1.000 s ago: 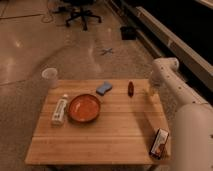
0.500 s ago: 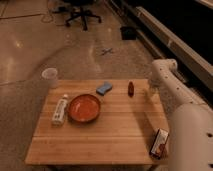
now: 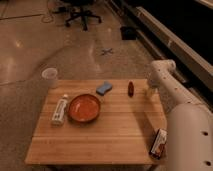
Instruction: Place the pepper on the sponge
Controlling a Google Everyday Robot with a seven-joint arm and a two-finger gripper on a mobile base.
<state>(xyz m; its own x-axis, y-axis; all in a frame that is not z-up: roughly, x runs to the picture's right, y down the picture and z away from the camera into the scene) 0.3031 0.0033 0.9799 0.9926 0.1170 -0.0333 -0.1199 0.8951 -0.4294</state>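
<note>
Camera view looks down on a wooden table (image 3: 110, 135). At its near right corner stands a small packet (image 3: 159, 142), beside the thick white arm (image 3: 187, 130) of the robot. Further in, an orange-red bowl (image 3: 84, 107) sits left of the middle, and a white bottle (image 3: 59, 110) lies just beside it on the left. Near the far edge is the blue sponge (image 3: 104, 88); the pepper (image 3: 130, 88) is on the table to the right of it, apart and not touching. The tool (image 3: 150, 92) hangs at the right edge of the table, near the pepper but apart from it; whether it is open or closed I cannot tell. A white cup (image 3: 50, 77) is at the far left corner. Behind, on the floor (image 3: 30, 45), stands an office chair (image 3: 82, 12)
</note>
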